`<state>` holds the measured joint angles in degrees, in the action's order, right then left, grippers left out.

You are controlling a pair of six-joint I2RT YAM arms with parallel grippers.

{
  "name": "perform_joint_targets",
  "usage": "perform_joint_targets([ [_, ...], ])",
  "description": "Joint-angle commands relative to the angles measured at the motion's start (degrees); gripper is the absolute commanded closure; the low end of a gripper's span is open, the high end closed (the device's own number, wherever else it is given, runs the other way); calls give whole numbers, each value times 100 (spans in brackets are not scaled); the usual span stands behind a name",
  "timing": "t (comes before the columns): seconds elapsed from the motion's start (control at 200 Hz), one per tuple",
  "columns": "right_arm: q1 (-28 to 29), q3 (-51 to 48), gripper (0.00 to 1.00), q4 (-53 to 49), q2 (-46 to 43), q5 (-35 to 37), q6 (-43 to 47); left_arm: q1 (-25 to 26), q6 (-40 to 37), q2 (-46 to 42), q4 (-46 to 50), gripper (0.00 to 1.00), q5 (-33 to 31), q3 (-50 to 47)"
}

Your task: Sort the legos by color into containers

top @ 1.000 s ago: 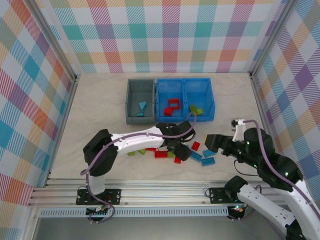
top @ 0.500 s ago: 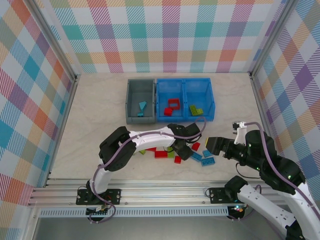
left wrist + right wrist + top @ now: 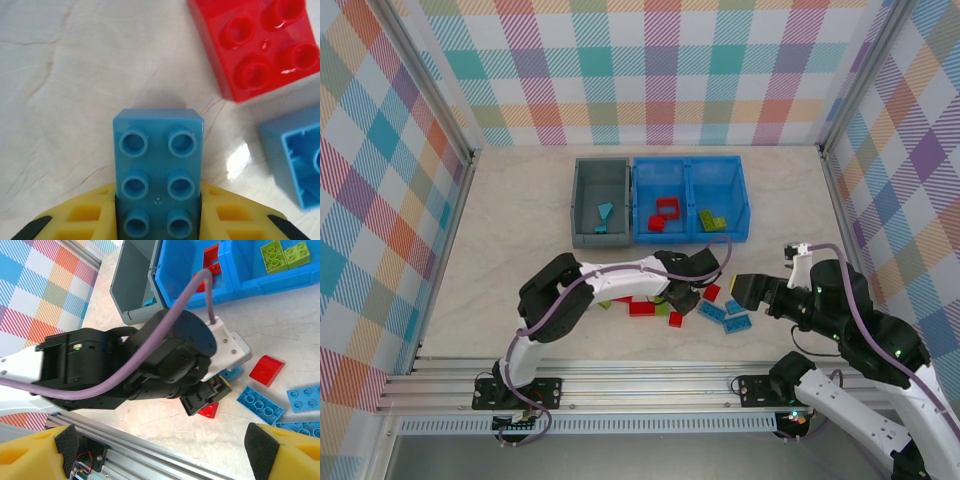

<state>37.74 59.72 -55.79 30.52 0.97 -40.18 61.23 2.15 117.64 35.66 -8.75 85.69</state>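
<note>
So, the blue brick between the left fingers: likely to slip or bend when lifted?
The blue brick is probably rigid: moulded plastic, crisp edges. Its glossy sides may slip a little, though the left fingers sit flat against both long sides. Flat on the table, it looks unlikely to roll or tip.

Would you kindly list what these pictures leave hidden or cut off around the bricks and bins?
- Top view: the left arm covers the bricks under its wrist.
- Left wrist view: the bottom edge cuts off the blue brick between the left gripper fingers; the red brick runs off the top right corner.
- Right wrist view: the left arm covers part of the pile; the grey bin wall hides most of its inside.
</note>
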Motion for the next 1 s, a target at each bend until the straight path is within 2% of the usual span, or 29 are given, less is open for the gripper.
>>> perform_joint_targets([
  [0.0,14,57,12,198,171,-52,136,-95,342,-1098,-97,76,-535,-233],
  [0.165,14,100,14,669,613,-381,522,-516,936,-2245,-19,77,-692,-817],
  [0.265,75,105,17,1116,1081,-754,815,-1113,1345,-2840,55,77,-517,-1140],
  [0.33,371,171,17,1437,1454,-745,964,-1636,1576,-3097,102,77,-278,-1289],
  [0.4,972,357,17,1666,1917,-315,1175,-2280,1750,-3179,146,76,84,-1337],
  [0.51,1834,615,17,2049,2715,270,1390,-3079,1850,-2935,169,76,627,-1129],
  [0.67,2292,602,17,2794,3424,324,1205,-3770,1880,-2090,162,77,1020,-523],
  [0.81,2490,578,17,3020,3652,403,1058,-3952,1787,-1297,222,77,1293,119],
  [0.995,2534,506,17,3007,3655,457,961,-3969,1796,-499,379,76,1095,679],
])
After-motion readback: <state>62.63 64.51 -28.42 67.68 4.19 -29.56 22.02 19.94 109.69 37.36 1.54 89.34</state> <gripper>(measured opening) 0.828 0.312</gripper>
